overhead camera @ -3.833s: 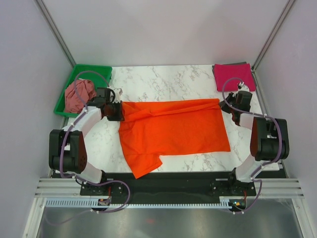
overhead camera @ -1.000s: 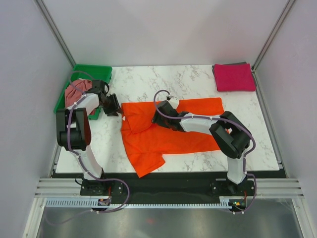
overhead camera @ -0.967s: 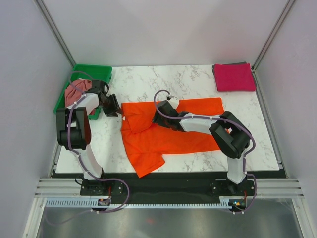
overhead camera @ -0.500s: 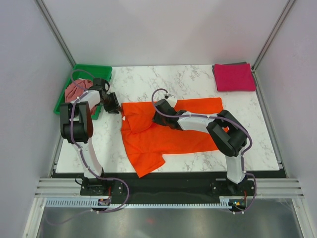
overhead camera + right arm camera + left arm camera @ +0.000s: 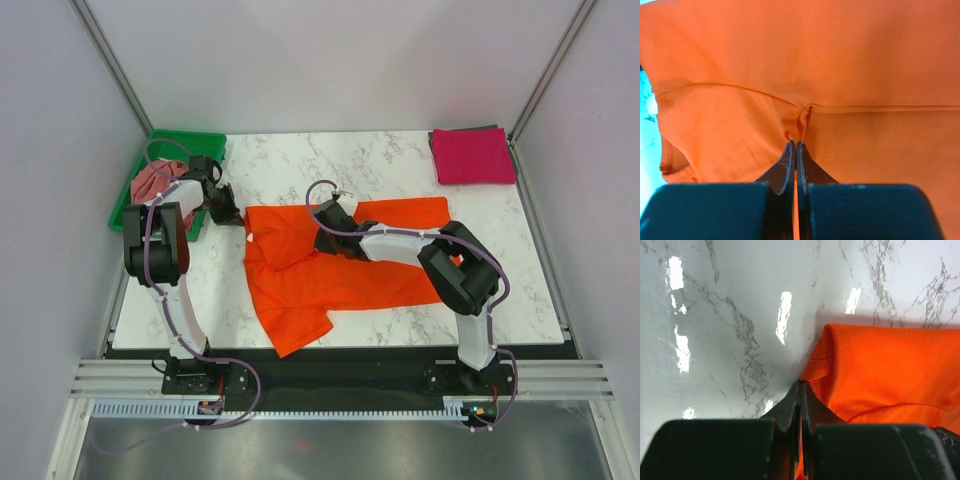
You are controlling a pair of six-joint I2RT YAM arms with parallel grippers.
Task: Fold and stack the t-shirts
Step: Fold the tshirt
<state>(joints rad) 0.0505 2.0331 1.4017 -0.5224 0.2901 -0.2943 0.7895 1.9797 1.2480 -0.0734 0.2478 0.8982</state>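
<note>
The bright orange soft cloth t-shirt (image 5: 350, 270) lies across the white marble desk (image 5: 300, 160), long axis left to right. My left claw (image 5: 800, 390) pinches its far-left corner. My right claw (image 5: 795, 147) pinches a fold well in from the far edge, so the cloth extends nearward from both.

Lab test cell – white walls (image 5: 340, 60), alu frame (image 5: 112, 62)
</note>
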